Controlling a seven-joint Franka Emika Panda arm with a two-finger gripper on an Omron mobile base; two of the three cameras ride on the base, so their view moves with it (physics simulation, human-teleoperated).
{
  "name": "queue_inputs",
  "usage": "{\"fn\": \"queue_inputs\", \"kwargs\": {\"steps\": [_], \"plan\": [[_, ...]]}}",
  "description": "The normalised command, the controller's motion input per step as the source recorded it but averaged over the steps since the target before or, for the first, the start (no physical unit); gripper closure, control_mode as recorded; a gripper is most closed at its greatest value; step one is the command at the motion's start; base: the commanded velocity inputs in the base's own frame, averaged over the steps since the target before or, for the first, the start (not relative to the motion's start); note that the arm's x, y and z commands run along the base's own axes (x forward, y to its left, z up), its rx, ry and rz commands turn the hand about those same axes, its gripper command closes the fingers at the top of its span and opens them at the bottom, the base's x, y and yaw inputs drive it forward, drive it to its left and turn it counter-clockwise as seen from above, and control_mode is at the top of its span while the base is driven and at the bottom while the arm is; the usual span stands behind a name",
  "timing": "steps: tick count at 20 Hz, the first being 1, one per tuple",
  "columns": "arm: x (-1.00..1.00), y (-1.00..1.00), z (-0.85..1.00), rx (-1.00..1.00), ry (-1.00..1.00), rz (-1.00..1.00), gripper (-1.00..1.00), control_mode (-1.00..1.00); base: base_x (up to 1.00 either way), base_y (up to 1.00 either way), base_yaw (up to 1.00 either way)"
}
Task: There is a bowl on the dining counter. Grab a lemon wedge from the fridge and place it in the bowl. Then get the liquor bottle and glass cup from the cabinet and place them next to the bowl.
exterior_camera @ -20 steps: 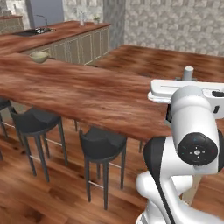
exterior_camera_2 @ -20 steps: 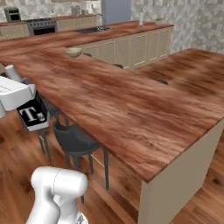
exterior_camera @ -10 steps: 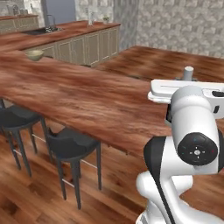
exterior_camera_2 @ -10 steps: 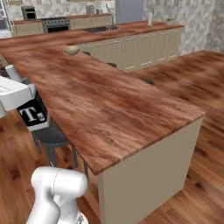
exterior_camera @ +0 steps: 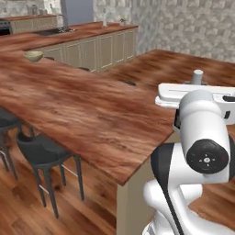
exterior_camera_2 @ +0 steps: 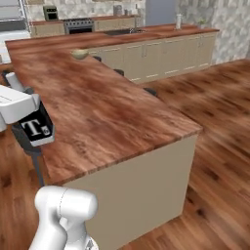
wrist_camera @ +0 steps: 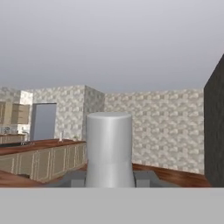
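Closest in, the gripper (wrist_camera: 109, 177) is clamped round the neck of the liquor bottle with the pale grey cylindrical top, one jaw either side. The bottle rides upright; from the left base view its top pokes up at twelve o'clock above the hand (exterior_camera: 197, 76). It looks light, rigid, slick-walled and breakable, so I'd judge a gentle squeeze on the neck, kept vertical, suits it. Next out, the long reddish-brown wooden dining counter (exterior_camera: 87, 114) runs away towards eleven o'clock, with black round bar stools (exterior_camera: 43, 153) tucked along its edge at nine. Far down the counter, at ten o'clock, sits the small tan round bowl (exterior_camera: 34, 56), well apart from the bottle. Beyond it stands the tall grey fridge (exterior_camera: 78, 11).
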Motion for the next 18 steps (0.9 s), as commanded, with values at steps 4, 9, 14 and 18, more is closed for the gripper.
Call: {"fn": "queue_inputs", "kwargs": {"steps": [4,9,14,18], "plan": [[0.0,0.0,0.0,0.0,0.0,0.0,1.0,1.0,0.12,-1.0,0.28],[0.0,0.0,0.0,0.0,0.0,0.0,1.0,1.0,0.19,-1.0,0.29],[0.0,0.0,0.0,0.0,0.0,0.0,1.0,1.0,0.23,-1.0,0.29],[0.0,0.0,0.0,0.0,0.0,0.0,1.0,1.0,0.27,-1.0,0.29]]}}
